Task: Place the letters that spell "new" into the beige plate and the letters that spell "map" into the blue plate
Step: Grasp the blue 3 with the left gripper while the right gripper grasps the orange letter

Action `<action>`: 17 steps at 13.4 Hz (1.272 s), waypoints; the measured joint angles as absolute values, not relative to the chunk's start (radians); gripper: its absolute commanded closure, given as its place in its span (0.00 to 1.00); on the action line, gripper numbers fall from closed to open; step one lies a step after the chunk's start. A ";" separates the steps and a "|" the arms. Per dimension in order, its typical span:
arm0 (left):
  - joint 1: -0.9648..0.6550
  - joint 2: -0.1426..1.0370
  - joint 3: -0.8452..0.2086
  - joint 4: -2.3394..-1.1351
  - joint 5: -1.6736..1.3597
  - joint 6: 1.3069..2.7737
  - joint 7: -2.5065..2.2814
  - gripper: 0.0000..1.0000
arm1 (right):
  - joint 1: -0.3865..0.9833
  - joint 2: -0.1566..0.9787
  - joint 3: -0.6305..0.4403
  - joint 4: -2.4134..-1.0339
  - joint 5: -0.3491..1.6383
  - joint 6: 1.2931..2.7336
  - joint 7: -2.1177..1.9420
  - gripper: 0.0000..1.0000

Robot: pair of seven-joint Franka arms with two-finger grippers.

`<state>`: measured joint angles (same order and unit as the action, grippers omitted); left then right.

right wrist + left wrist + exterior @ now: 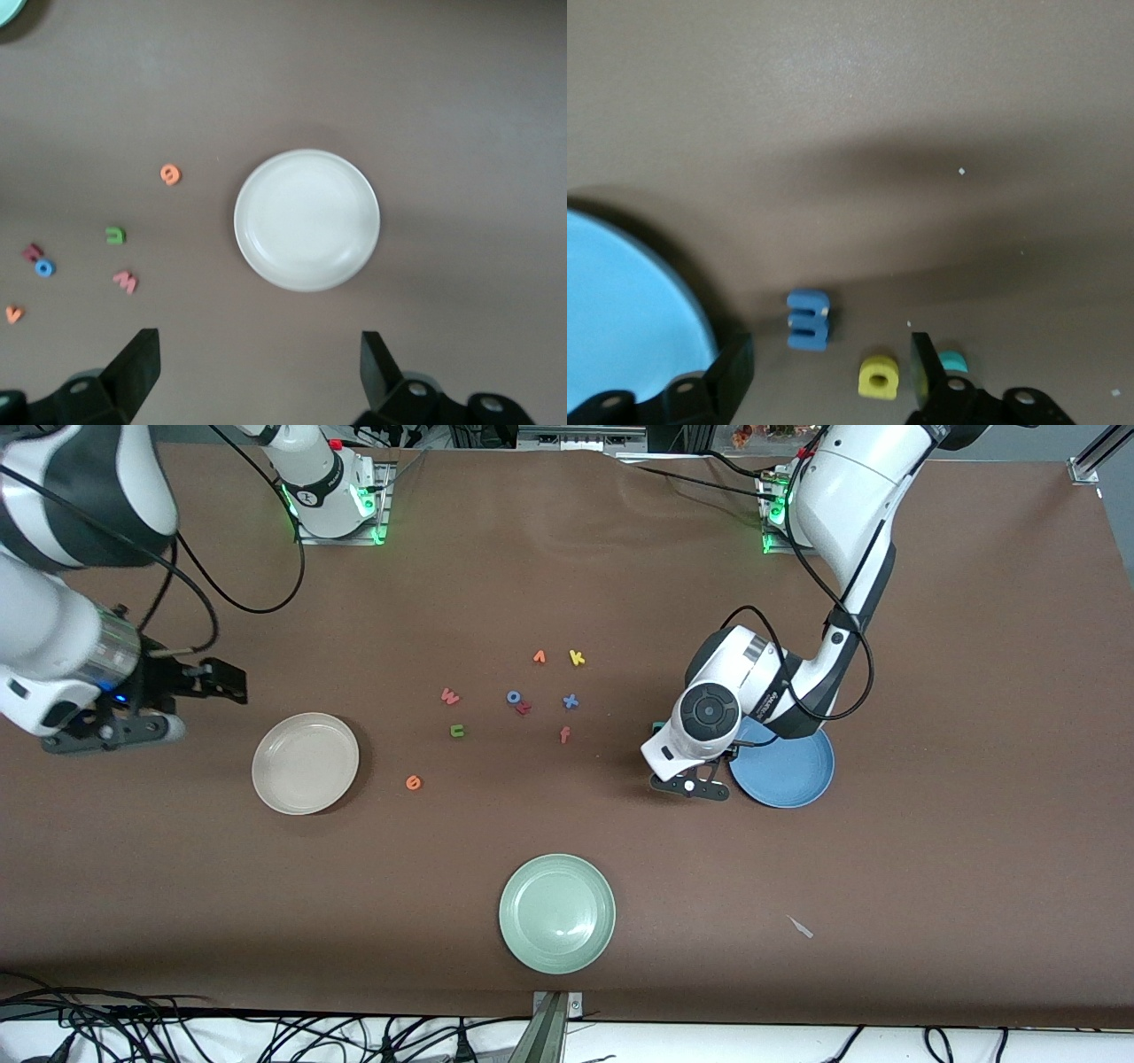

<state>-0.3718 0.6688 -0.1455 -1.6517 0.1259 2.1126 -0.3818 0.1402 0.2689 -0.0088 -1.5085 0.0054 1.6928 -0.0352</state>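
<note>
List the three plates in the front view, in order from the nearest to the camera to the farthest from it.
pale green plate → beige plate → blue plate. The green one lies lowest in the picture, so nearest; the blue one lies slightly higher than the beige one, with the left gripper at its edge.

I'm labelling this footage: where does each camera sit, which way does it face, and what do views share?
Front view: high across the table, facing both arms' bases; left gripper beside the round blue plate.
Left wrist view: looks down past its fingers at the blue foam m.
Right wrist view: looks down over the round beige plate, fingers open.
Shared: beige plate, front and right wrist.
</note>
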 measured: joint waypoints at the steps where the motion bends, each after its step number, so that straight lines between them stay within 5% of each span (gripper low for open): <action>1: -0.371 0.670 -0.144 -1.677 0.126 2.148 -0.379 0.28 | 0.152 0.308 -0.009 -1.511 0.006 1.745 -0.031 0.00; 7: -0.366 0.675 -0.141 -1.727 0.126 2.195 -0.347 0.27 | 0.218 0.553 0.036 -1.534 0.005 2.136 0.151 0.01; 11: -0.365 0.676 -0.135 -1.741 0.129 2.213 -0.317 0.29 | 0.256 0.629 0.041 -1.546 0.005 2.238 0.239 0.01; 12: -0.363 0.676 -0.133 -1.754 0.143 2.233 -0.311 0.38 | 0.265 0.635 0.042 -1.547 0.002 2.242 0.258 0.01; 15: -0.351 0.675 -0.135 -1.772 0.158 2.266 -0.301 0.84 | 0.279 0.645 0.043 -1.603 -0.017 2.333 0.285 0.01; 17: -0.350 0.671 -0.134 -1.772 0.160 2.266 -0.299 0.94 | 0.280 0.652 0.043 -1.685 -0.020 2.453 0.285 0.01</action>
<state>-0.3497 0.6707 -0.1339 -1.7723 0.1597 2.2661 -0.2987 0.2803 0.6525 0.0427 -1.6845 -0.0197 2.4529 0.2850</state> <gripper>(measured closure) 0.687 0.004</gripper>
